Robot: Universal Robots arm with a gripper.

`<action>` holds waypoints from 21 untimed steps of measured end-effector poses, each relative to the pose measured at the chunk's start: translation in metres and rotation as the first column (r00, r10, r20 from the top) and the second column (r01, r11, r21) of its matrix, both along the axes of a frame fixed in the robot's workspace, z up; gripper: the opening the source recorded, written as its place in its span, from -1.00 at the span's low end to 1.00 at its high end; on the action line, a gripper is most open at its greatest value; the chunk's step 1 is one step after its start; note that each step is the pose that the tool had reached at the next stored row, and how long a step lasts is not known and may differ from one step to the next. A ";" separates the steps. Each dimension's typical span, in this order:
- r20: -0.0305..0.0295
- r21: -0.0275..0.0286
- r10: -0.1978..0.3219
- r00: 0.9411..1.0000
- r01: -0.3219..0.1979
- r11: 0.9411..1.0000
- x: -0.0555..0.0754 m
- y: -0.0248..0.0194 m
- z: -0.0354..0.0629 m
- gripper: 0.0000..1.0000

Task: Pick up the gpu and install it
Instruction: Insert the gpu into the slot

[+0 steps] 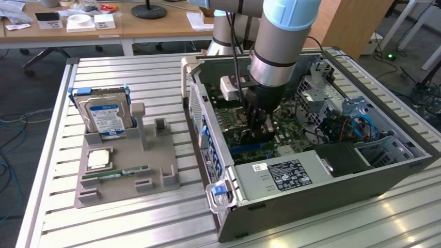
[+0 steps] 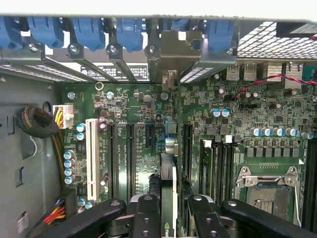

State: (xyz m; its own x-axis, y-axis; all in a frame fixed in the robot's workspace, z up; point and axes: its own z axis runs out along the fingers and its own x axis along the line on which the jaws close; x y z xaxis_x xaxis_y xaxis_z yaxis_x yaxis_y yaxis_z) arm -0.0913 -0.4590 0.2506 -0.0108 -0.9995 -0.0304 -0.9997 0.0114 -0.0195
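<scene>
While our gripper (image 2: 168,215) pinches the gpu (image 2: 167,173) edge-on just above the motherboard (image 2: 133,99) inside the PC case (image 1: 324,201), we risk a jam: card a bit off its slot, or tilted, w/ downward push bending contacts.

The thin flat black gpu card (image 2: 168,191) stands on its long edge, seen edge-on, clamped between the jaws. It sits inside the open computer case, upright over the green motherboard (image 2: 133,106) among the long black expansion slots. Its silver metal bracket (image 2: 170,79) points toward the case's rear slot openings. Whether it is seated cannot be told.
</scene>
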 end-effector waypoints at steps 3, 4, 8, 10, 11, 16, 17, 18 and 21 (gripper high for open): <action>0.000 0.000 0.000 1.000 0.000 1.000 0.000 0.0000 0.0013 -0.47; 0.000 0.000 0.000 1.000 0.000 1.000 0.000 0.0000 0.0013 -0.47; 0.000 0.000 -0.004 1.000 0.004 1.000 0.000 -0.0006 0.0014 -0.47; 0.000 0.000 -0.008 1.000 0.008 1.000 0.000 -0.0009 0.0014 -0.47; 0.000 0.000 -0.009 1.000 0.009 1.000 0.000 -0.0009 0.0014 -0.47; 0.000 0.000 -0.011 1.000 0.011 1.000 0.000 -0.0011 0.0013 -0.47; 0.000 0.000 -0.012 1.000 0.012 1.000 0.000 -0.0011 0.0013 -0.47; 0.000 0.000 -0.012 1.000 0.012 1.000 0.000 -0.0012 0.0014 -0.47; 0.000 0.000 -0.016 1.000 0.016 1.000 0.000 -0.0014 0.0011 -0.47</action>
